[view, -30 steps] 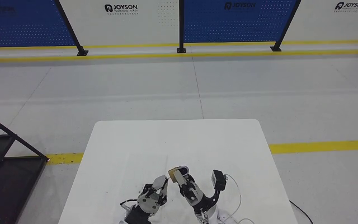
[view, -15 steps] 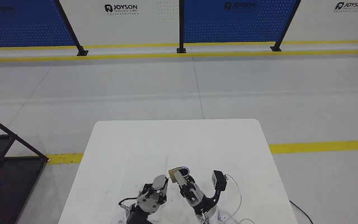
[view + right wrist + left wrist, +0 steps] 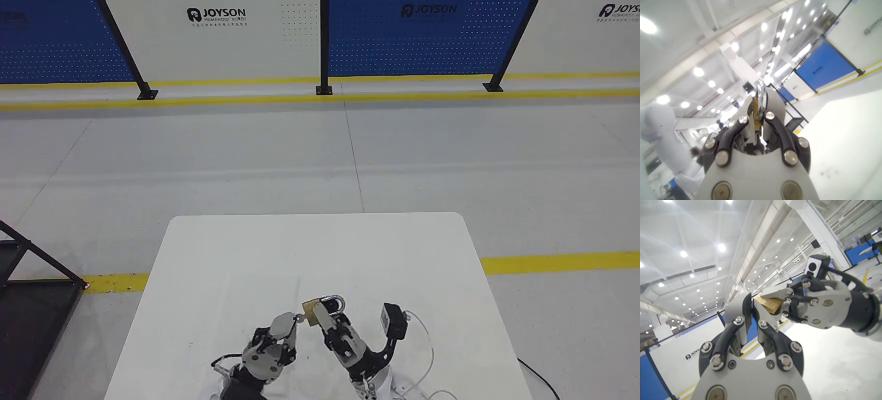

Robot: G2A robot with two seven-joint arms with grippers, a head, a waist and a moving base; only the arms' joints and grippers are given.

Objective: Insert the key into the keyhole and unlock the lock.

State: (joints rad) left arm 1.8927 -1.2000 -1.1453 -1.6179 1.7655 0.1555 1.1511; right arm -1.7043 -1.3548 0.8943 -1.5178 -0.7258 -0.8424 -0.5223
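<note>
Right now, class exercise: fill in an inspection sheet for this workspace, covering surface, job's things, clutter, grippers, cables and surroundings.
surface: white table, both arms at its near edge.
job's things: brass lock held off the table; key at its end, too small to judge insertion.
clutter: nothing seen.
grippers: right gripper shut on the lock; left gripper starting to open at the key.
cables: white cable beside the right arm.
surroundings: blue and white barrier panels; yellow floor lines.

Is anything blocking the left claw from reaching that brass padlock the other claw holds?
Nothing visible. The left gripper sits right at the brass padlock, clamped in the right gripper; I can just make out the key itself.
</note>
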